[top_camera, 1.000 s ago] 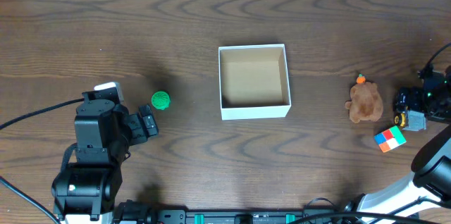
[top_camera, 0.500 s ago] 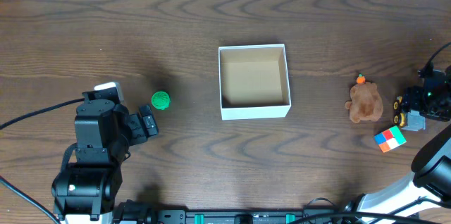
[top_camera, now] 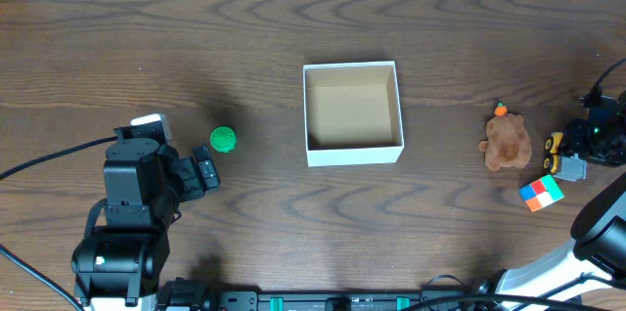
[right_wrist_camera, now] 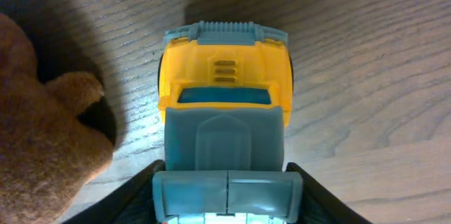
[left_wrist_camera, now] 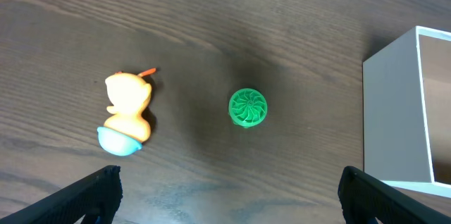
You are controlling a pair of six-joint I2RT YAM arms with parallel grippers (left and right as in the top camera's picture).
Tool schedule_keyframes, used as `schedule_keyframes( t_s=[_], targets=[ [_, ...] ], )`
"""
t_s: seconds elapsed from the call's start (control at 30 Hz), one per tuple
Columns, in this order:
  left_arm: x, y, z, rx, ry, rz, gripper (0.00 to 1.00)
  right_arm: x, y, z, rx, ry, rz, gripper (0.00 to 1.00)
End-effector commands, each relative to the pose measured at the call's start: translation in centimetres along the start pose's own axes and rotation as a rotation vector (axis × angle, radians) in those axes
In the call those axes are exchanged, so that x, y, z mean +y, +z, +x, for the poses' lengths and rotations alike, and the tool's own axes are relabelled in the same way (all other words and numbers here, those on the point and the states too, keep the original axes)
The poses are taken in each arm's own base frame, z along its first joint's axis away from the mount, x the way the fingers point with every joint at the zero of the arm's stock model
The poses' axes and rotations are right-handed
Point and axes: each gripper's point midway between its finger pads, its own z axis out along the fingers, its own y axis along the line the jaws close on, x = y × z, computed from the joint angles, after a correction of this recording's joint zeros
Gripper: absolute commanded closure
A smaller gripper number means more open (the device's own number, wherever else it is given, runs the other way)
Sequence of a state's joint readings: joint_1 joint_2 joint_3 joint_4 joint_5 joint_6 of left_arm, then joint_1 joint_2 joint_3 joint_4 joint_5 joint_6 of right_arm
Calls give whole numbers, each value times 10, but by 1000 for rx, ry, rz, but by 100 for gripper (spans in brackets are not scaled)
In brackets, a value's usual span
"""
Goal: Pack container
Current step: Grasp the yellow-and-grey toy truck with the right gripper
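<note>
The container [top_camera: 354,155] is a white-walled square box with a tan inside, open and empty, at the table's middle; its wall shows in the left wrist view [left_wrist_camera: 394,111]. My right gripper [top_camera: 585,150] is at the far right, its fingers closed against the grey back of a yellow and grey toy truck [top_camera: 564,159], which fills the right wrist view [right_wrist_camera: 224,132]. My left gripper [top_camera: 205,172] is open and empty [left_wrist_camera: 229,185], just short of a green ribbed ball [top_camera: 223,139] [left_wrist_camera: 248,107].
A brown plush bear [top_camera: 507,142] lies just left of the truck [right_wrist_camera: 42,132]. A multicoloured cube [top_camera: 541,193] sits in front of them. A yellow duck toy [left_wrist_camera: 127,115] lies left of the green ball, hidden in the overhead view.
The toy truck and my right gripper have shifted slightly left, toward the plush bear. The left arm has not moved.
</note>
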State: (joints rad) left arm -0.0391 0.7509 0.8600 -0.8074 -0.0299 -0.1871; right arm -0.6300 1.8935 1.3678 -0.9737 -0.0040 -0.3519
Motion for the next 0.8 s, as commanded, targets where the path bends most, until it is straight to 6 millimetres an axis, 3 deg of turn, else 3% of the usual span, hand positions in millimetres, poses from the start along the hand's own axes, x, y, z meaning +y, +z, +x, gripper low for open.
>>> schedule_keyframes(
  t_s=[0.0,0.5,0.67,0.77],
  targets=[
    [0,-4,-7,-20,-14,-2,2,-1,3,1,5,7,-6,51],
    [0,-4,-7,-20,-14,-2,2,-3,3,-3,-13,32,0,63],
    [0,-4,-7,-20,-14,-2,2,-4,3,-6,-23,49,4,74],
    [0,-4,-7,-20,-14,-2,2,-4,3,-7,-30,63,6,89]
  ],
)
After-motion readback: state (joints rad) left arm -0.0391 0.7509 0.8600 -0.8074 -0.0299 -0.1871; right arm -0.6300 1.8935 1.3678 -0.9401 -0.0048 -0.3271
